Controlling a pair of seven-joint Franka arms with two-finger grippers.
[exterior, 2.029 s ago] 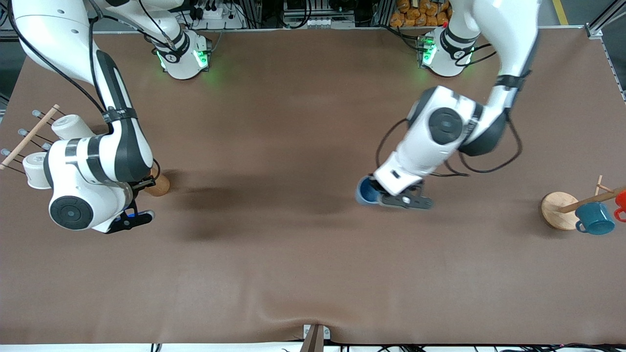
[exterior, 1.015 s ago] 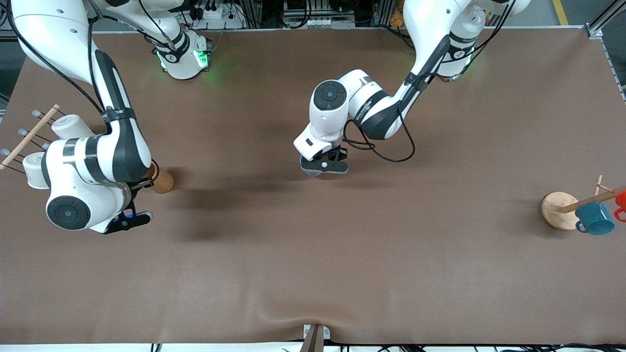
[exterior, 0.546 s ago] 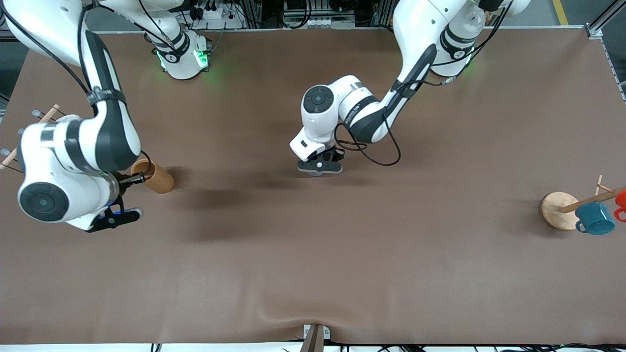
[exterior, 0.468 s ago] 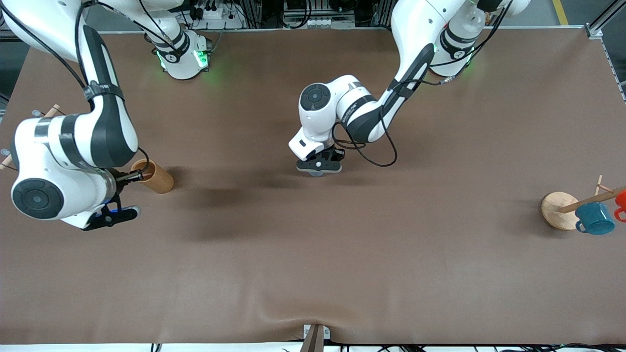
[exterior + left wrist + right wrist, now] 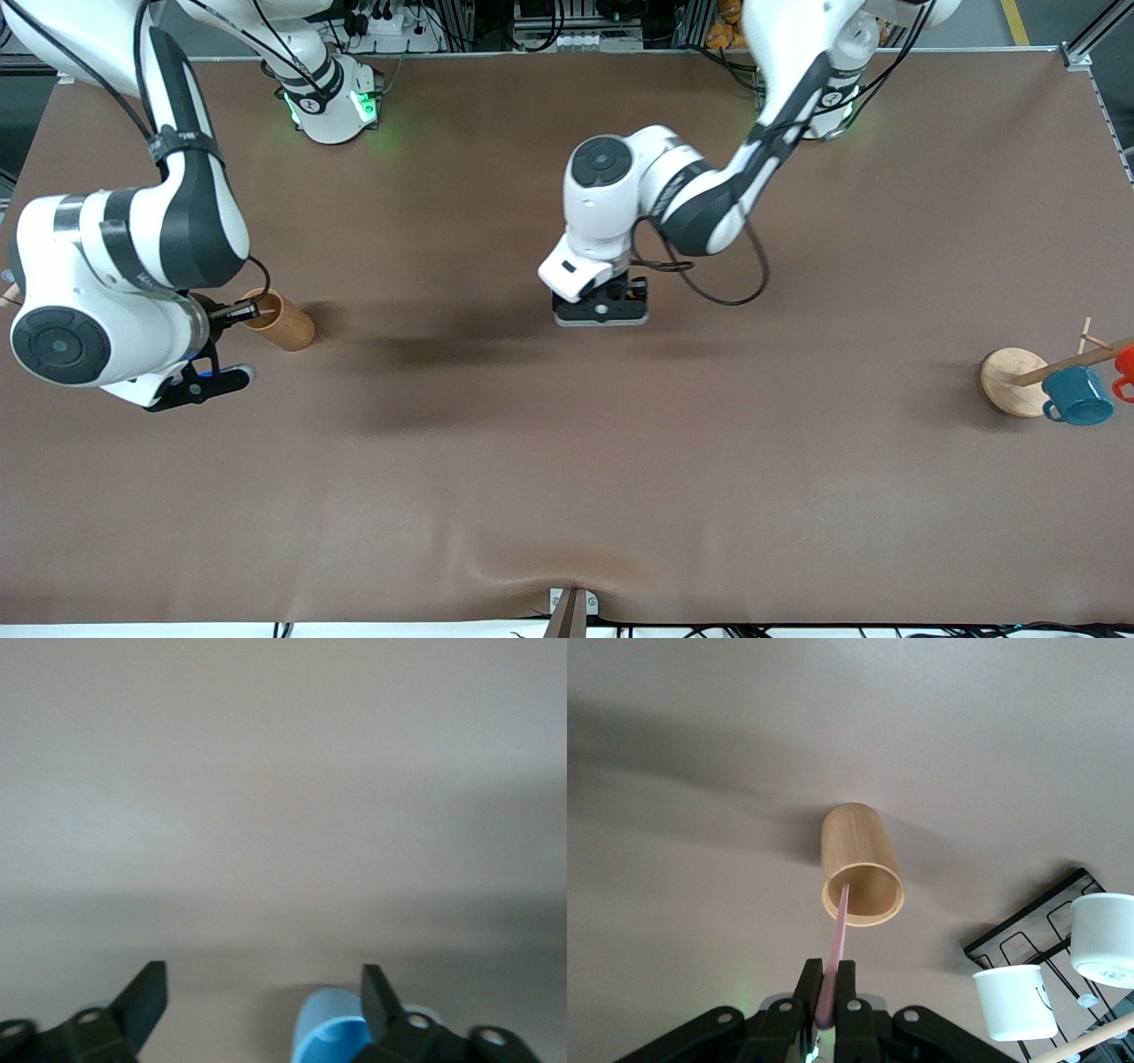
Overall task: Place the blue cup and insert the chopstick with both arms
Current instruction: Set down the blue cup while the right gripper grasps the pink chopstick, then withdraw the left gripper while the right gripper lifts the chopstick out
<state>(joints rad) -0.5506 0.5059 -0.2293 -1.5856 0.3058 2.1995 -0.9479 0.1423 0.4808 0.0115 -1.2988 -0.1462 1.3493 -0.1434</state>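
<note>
I am between the two halves of the job. At mid-frame in the front view my left gripper (image 5: 601, 312) is well above the table (image 5: 567, 461) with its fingers spread wide; in the left wrist view the blue cup (image 5: 330, 1028) stands on the cloth below the open fingers (image 5: 142, 997), no longer clamped. So I judge the cup placed, in the middle of the table.

At the left edge of the front view my right gripper (image 5: 232, 312) is pinched tight on the chopstick (image 5: 835, 952), whose free end points into the mouth of the wooden cylinder (image 5: 279, 320); I cannot tell whether it touches the wall. White cups on a wire rack (image 5: 1050, 957) show at the lower right of the right wrist view.

Next, as I see it: move the left gripper away to the side, clear of the cup, lift the chopstick out of the cylinder, carry it over the cup, and lower it in upright.
</note>
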